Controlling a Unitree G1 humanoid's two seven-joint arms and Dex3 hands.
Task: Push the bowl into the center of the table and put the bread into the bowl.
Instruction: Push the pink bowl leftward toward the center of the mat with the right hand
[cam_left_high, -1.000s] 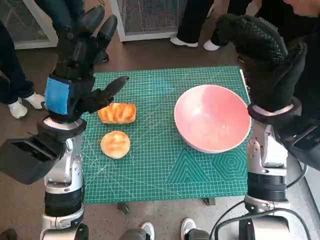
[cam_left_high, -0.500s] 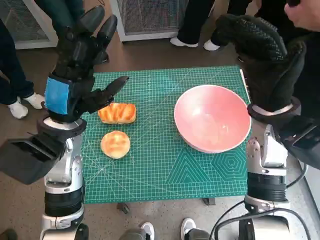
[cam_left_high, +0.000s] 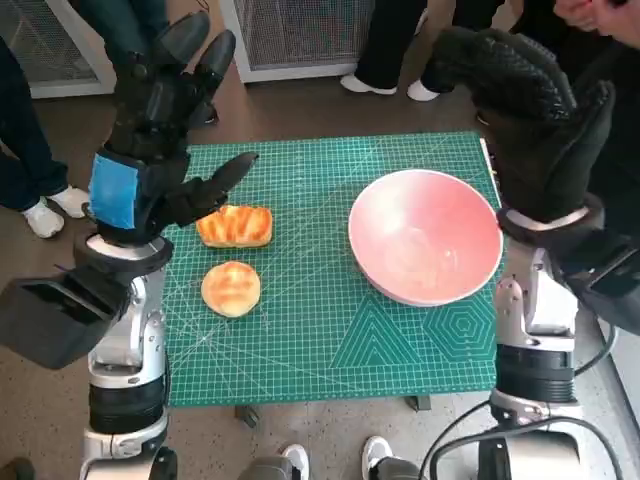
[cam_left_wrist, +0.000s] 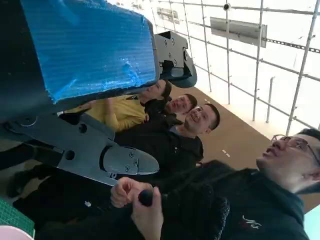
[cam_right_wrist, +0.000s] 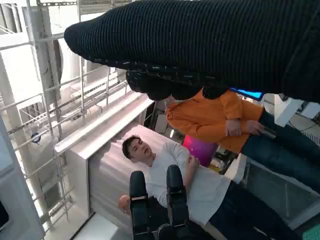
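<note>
A pink bowl (cam_left_high: 425, 248) sits on the right side of the green cutting mat (cam_left_high: 320, 340), empty. Two breads lie on the mat's left: an oblong golden loaf (cam_left_high: 235, 226) and a round bun (cam_left_high: 231, 288) just in front of it. My left hand (cam_left_high: 155, 130) is raised above the mat's left edge, fingers spread and holding nothing, its thumb over the loaf. My right hand (cam_left_high: 525, 110) in the black glove is raised above the bowl's right rim, holding nothing. Both wrist views point up at the room; the blue-taped back (cam_left_wrist: 85, 45) and the glove (cam_right_wrist: 200, 45) show there.
The mat covers the small table. Legs and shoes of several people (cam_left_high: 390, 45) stand beyond the far edge and at the left (cam_left_high: 35, 180). Feet (cam_left_high: 330, 460) show under the near edge. A metal cabinet (cam_left_high: 290, 35) stands behind the table.
</note>
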